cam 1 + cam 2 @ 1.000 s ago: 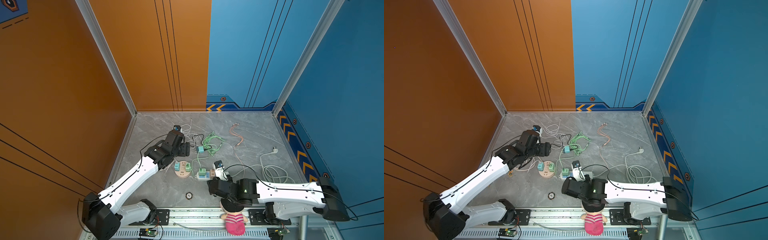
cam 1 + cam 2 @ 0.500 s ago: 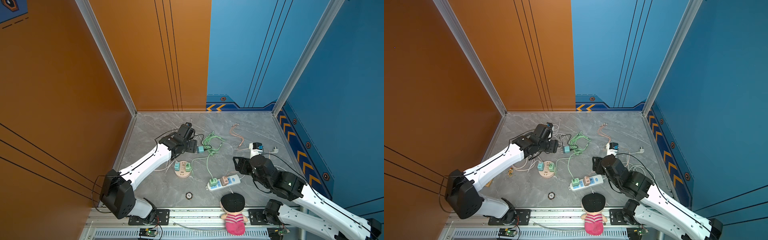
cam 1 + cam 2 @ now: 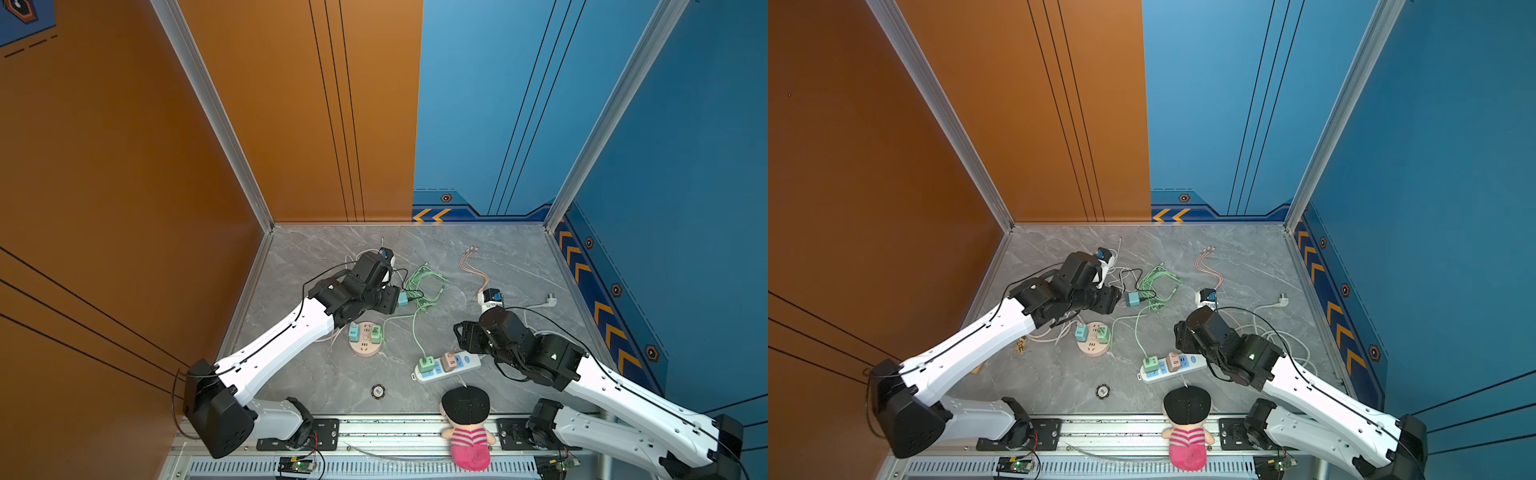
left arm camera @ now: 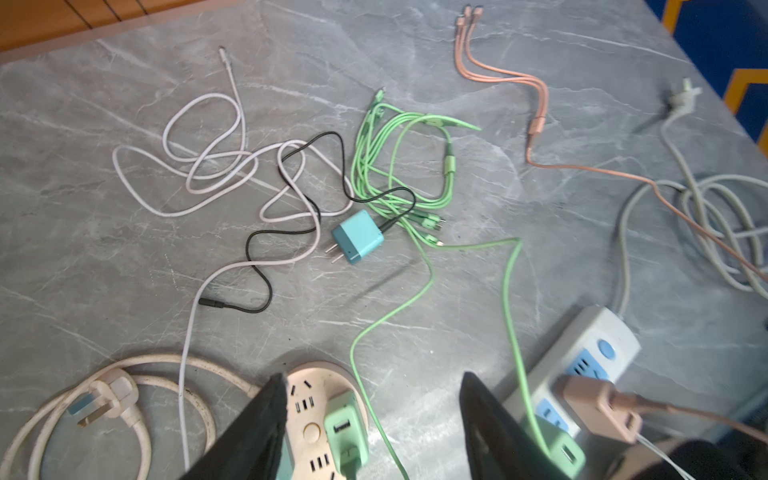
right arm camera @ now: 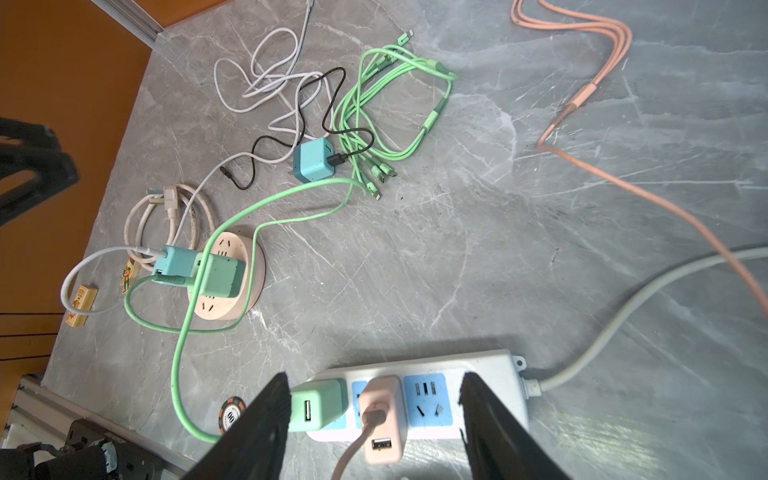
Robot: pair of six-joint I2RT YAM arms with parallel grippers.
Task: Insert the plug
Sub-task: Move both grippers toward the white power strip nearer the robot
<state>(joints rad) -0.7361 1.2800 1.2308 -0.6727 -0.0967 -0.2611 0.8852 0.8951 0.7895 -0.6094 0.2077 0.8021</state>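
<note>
the teal plug (image 4: pixel 358 242) lay on the table (image 4: pixel 582 249) ahead of the left gripper (image 4: pixel 374 380), untouched; its jaws stood apart, empty.

Teal cube plug (image 4: pixel 357 242) lying on side, prongs bare, black cable (image 5: pixel 337 159) attached; white power strip (image 5: pixel 494 374) well apart.

Veined grey marble pattern on the desk (image 4: pixel 540 257); teal on the plug (image 4: pixel 358 237). White with blue socket panels on the power strip (image 5: pixel 490 363), pale pink on the round socket (image 5: pixel 224 309), green on the coiled cable (image 4: pixel 449 166).
</note>
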